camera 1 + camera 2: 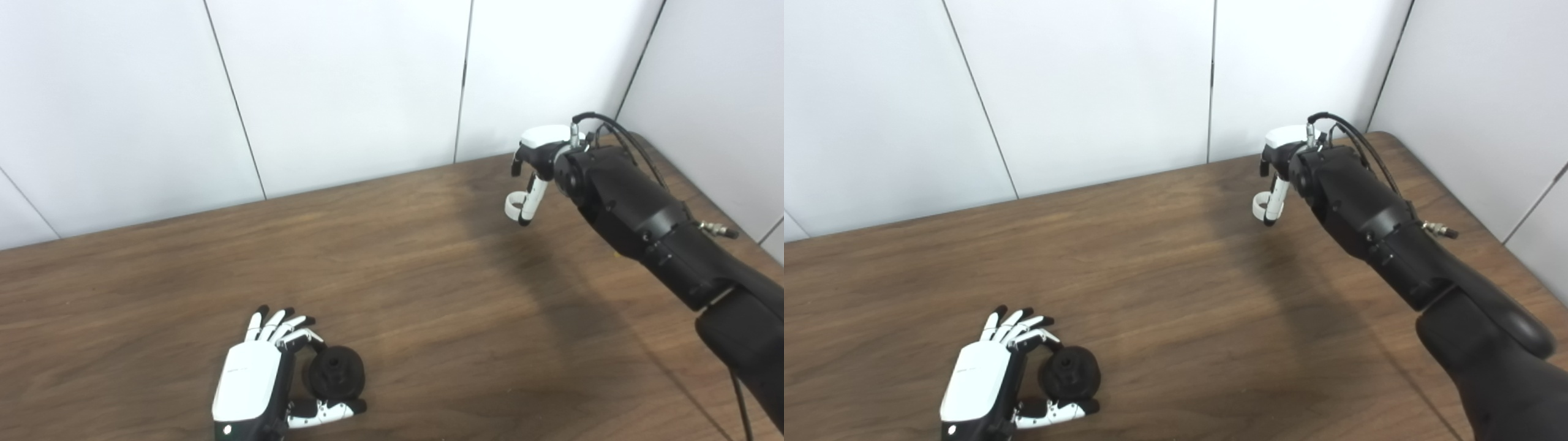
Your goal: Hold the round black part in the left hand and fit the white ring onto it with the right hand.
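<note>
The round black part [336, 372] sits low at the near left of the wooden table [429, 294], held by the left hand [257, 380]. It is a thick disc with a raised hub and a small hole in its middle, turned so its face looks up and toward the camera. The left hand lies with its white back upward; a finger [304, 337] curls over the far side of the part and the thumb [324, 412] reaches along the near side, so the part is pinched between them. The remaining fingers are spread a little and point away toward the far wall, touching nothing.

The white ring [515, 204] is at the far right, well apart from the black part — it rests on the table at the fingertips of the right hand [534, 168]. That hand points downward from the end of the long black arm [643, 214], which comes in from the near right corner. One white finger with a dark tip runs down beside the ring and presses against it; the ring's open hole is plainly seen to the left of that finger. The other fingers are folded in under the palm, and how they sit cannot be made out from here.

Behind the table stand pale wall panels [343, 86] with thin dark seams — a corner shows at the far right.
</note>
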